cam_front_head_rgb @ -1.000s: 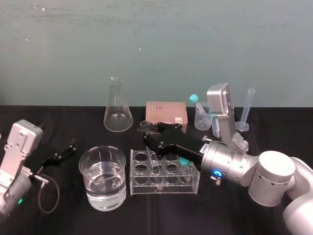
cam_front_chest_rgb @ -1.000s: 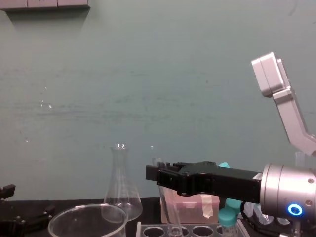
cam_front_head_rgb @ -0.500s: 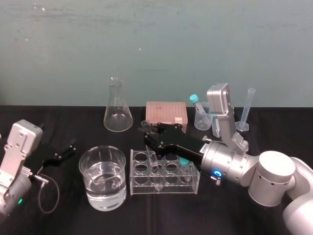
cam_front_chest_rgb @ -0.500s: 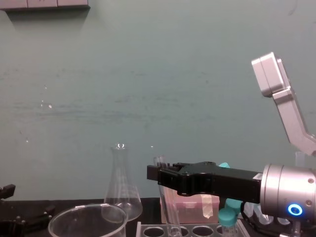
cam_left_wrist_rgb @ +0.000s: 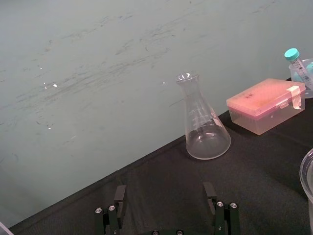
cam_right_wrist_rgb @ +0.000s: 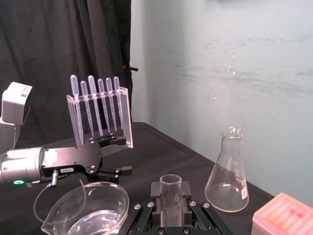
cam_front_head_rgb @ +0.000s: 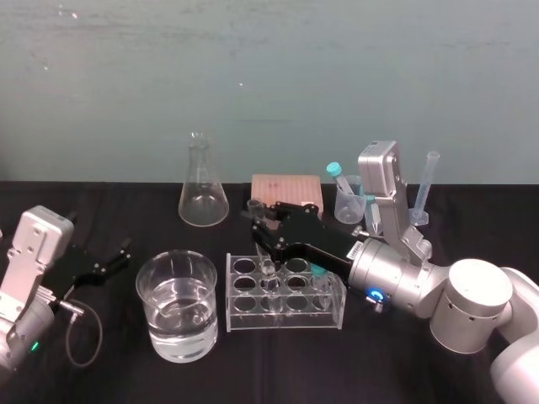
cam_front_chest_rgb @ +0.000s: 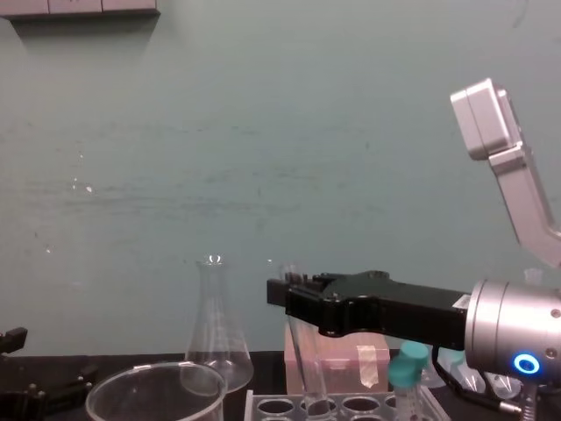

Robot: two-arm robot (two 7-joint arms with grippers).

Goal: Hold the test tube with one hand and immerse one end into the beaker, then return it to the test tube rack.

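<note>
The right gripper is clamped on the test tube, its two black fingers closed around the glass a little below the open rim, which stands clear above them in the right wrist view. The tube hangs nearly upright, slightly tilted. Its round lower end is directly beneath the gripper, at or just inside a back-row hole of the test tube rack, two holes over from a teal-capped tube; how deep it sits I cannot tell. This reads as the pick-up stage, with the tube being drawn out of the rack and the dip not yet made, though a return to the rack would look much the same. The beaker, part full of clear liquid, stands just beside the rack on the gripper's left and lower than its fingers. The next move would call for a straight lift until the tube's end clears the rack top, a short carry left over the beaker's rim, then a gentle descent without touching the glass wall. The left gripper rests beyond the beaker with fingers apart, holding nothing.
</note>
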